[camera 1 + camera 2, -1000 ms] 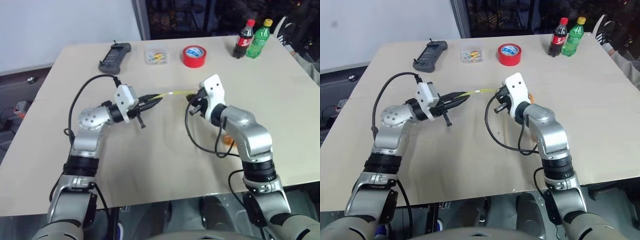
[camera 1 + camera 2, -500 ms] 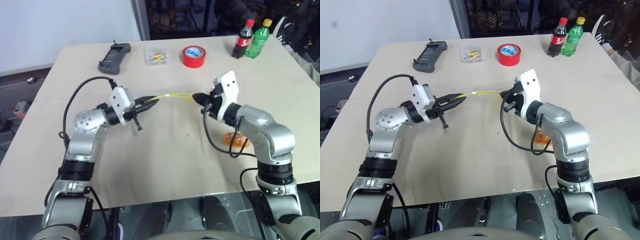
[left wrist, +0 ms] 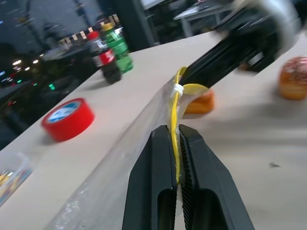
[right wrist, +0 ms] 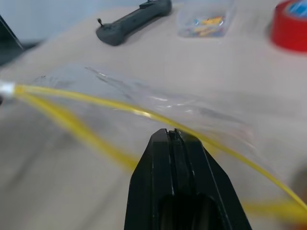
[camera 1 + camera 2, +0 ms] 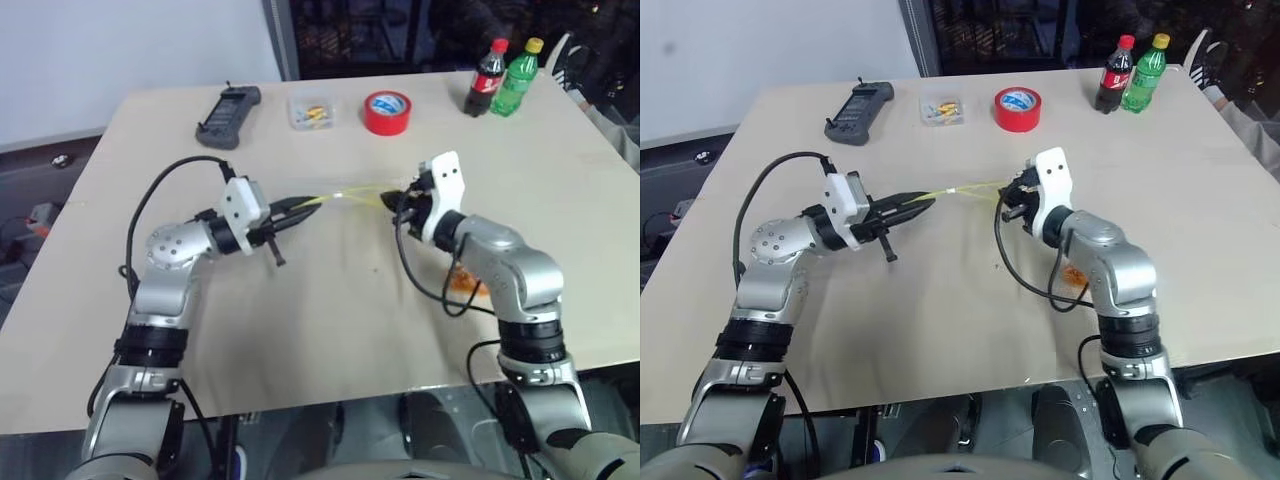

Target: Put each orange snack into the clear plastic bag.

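The left end effector (image 5: 305, 205) clenches the clear plastic bag (image 5: 345, 194), with the right end effector shut inside its mouth, stretching it between them, probably for the orange snacks (image 3: 293, 78).

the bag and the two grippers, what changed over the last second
The right gripper swung out to the right in the mouth of the clear plastic bag, then came partway back, rolling its wrist. That uncovered more of an orange snack on the table beside the right arm. The left gripper barely moved. Both stay shut, only the left on the bag's yellow zip edge, stretched between them. The red tape and bottles kept their places.
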`<control>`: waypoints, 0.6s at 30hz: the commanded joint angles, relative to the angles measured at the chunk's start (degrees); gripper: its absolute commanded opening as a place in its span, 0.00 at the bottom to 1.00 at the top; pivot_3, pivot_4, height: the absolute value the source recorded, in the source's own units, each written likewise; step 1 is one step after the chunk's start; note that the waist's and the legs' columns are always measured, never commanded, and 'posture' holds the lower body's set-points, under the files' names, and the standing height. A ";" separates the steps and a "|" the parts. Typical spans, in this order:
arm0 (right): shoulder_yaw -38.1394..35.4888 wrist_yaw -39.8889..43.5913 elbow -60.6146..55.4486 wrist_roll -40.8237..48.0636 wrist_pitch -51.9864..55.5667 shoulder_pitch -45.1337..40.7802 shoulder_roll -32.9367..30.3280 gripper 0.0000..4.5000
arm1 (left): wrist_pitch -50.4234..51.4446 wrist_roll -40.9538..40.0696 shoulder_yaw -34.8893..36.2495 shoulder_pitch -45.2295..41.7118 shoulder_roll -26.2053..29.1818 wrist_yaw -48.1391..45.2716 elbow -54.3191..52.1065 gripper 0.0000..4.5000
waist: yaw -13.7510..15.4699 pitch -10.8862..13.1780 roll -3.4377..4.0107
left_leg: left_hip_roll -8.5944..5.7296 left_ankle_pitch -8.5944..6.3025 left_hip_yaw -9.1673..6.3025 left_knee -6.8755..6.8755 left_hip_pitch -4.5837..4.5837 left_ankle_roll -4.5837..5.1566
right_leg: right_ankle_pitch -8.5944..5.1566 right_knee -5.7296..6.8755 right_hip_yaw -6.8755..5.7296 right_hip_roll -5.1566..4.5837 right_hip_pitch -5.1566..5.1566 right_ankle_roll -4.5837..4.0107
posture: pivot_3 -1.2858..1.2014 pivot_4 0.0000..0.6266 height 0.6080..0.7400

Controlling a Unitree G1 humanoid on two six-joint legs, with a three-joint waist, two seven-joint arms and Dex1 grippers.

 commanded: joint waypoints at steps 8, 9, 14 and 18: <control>26.79 -2.32 16.42 -31.84 -43.67 -3.91 -11.89 0.01 | -0.77 -0.04 1.25 3.19 1.83 -1.13 -2.31 0.00 | 0.08 0.00 0.00 | -0.05 0.01 0.22 0.01 -0.02 -0.01 | 0.00 0.02 0.14 -0.01 -0.17 0.01 | 0.52 0.24 1.00; 28.53 -2.49 17.53 -34.43 -46.68 -4.33 -13.15 0.13 | -0.88 0.13 1.24 3.48 1.89 -0.92 -2.38 0.00 | -0.04 0.00 0.00 | -0.01 0.01 0.22 0.01 -0.02 -0.02 | 0.00 0.02 0.14 0.02 -0.17 0.01 | 0.52 0.24 1.00; 32.74 -4.60 22.73 -43.74 -56.13 -6.35 -16.27 0.59 | -0.59 0.63 1.10 5.14 0.83 1.67 -2.44 0.00 | -0.43 0.00 -0.01 | 0.05 0.01 0.38 0.00 0.00 -0.02 | 0.00 0.07 0.32 0.09 -0.19 0.01 | 0.52 0.24 1.00; 31.33 -4.36 21.14 -46.93 -57.46 -5.79 -18.80 0.99 | -0.51 2.57 0.75 5.47 -0.58 5.58 -1.85 0.00 | 0.12 0.00 -0.02 | 0.04 0.01 0.37 0.01 0.00 -0.02 | 0.00 0.07 0.33 0.09 -0.19 0.00 | 0.52 0.24 1.00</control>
